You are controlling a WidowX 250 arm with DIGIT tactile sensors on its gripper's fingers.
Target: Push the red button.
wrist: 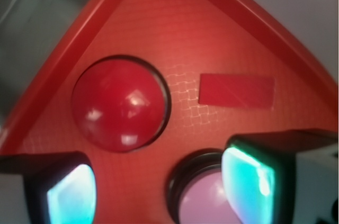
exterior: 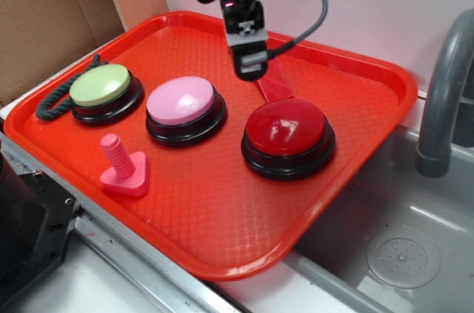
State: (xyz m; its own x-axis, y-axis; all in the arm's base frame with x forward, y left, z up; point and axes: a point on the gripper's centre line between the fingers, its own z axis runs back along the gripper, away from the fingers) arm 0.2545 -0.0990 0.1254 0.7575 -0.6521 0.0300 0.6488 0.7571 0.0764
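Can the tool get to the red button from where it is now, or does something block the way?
Probably yes. The tool hangs above the tray, behind the red button, with nothing over the dome. The pink button and the flat red block lie to the sides, apart from it.

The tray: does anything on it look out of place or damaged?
Nothing looks damaged. Only the dark rope stands out: it hangs over the rim of the tray, behind the green button.
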